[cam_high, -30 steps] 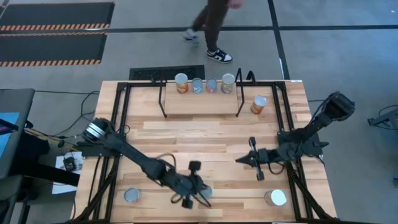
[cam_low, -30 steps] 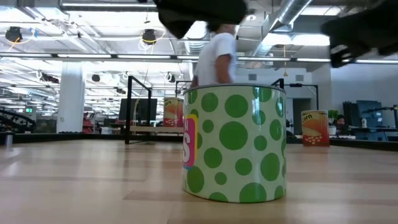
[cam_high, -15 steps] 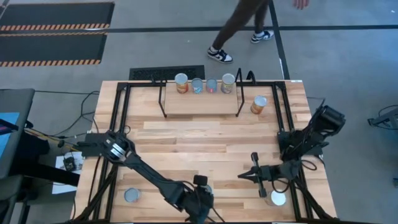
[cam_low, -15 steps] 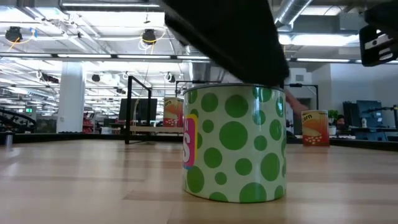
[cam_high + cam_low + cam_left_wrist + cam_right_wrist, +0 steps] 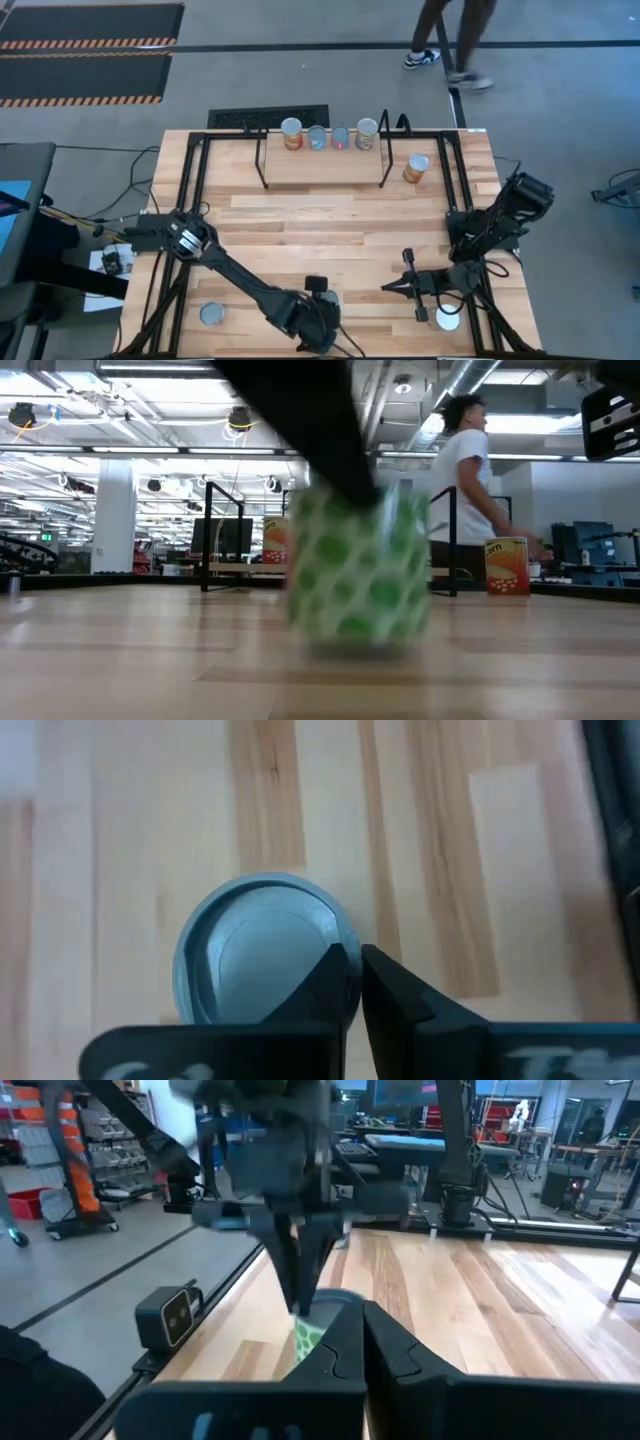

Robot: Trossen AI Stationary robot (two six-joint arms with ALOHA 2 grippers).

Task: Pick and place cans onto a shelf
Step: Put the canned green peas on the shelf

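The table (image 5: 330, 215) is made of pale wooden planks with a visible grain, smooth and faintly sheened – seen closest in the left wrist view. A dull, brushed-looking metal top is shown on the green-spotted can (image 5: 262, 955), and its wall (image 5: 360, 575) is covered by a printed label. The shelf (image 5: 322, 160) is built of thin black tubing with a light wooden board. The left claw (image 5: 358, 982) and the right claw (image 5: 360, 1342) are formed of dark matt material – plastic or metal cannot be told. The floor (image 5: 250, 70) beyond is grey and smooth
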